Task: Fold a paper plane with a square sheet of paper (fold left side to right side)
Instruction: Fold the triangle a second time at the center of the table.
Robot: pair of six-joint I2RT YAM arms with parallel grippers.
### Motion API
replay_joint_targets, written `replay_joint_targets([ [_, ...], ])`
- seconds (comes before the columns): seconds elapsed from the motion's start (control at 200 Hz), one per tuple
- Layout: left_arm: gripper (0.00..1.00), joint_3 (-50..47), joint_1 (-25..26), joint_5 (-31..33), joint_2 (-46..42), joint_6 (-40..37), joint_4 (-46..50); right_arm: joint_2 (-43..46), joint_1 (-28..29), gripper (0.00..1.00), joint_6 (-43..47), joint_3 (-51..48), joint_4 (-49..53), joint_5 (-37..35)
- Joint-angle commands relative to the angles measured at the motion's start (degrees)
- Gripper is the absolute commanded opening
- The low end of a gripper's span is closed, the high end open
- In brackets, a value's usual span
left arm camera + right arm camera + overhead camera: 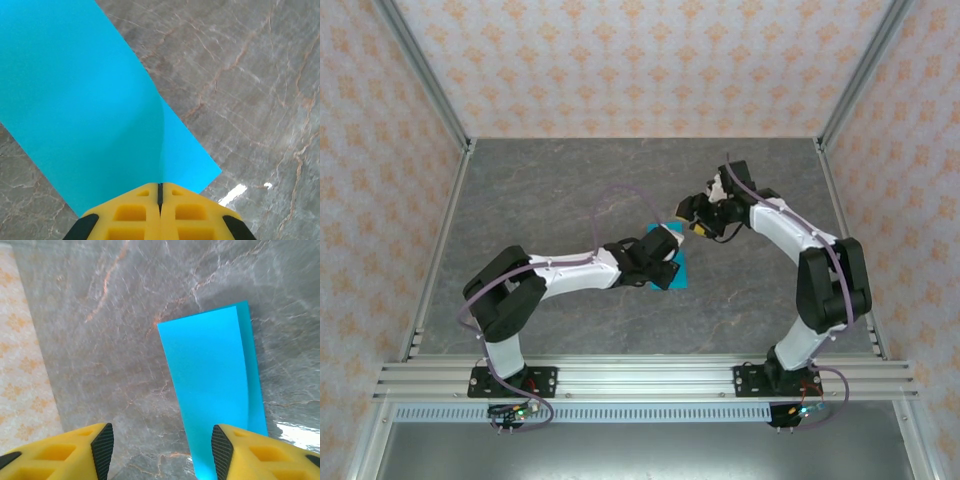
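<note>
while left pincer (160,187) clamps the square sheet of paper (75,100) | right pincer (162,445): jaws wide apart

Left claw (160,192) pinched shut on the square sheet of paper (75,100); right claw (160,445) spread apart.

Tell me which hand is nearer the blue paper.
Left. The left hand is shut on an edge of the blue paper; the right hand hangs open by its other end.
</note>
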State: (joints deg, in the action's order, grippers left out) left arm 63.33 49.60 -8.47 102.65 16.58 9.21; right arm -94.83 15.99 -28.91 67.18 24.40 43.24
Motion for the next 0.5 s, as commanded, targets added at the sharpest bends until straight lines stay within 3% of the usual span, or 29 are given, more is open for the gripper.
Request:
replay_joint_targets([
  [0.0,0.00,-1.4,-1.6,-5.5,-2.2,2.5,-3.5,2.7,-0.3,0.58,1.0,-2.8,1.4,-3.1],
  [0.285,0.00,-1.4,-4.5,-9.1,-1.8,2.9,-3.3,8.5,0.5,0.51,0.9,-14.1,-0.1,-2.1],
  [0.495,0.00,-1.6,-6.8,-9.8,-2.2,2.5,-1.7,7.4,4.9,0.23,-2.8,-20.7,-5.2,0.1],
])
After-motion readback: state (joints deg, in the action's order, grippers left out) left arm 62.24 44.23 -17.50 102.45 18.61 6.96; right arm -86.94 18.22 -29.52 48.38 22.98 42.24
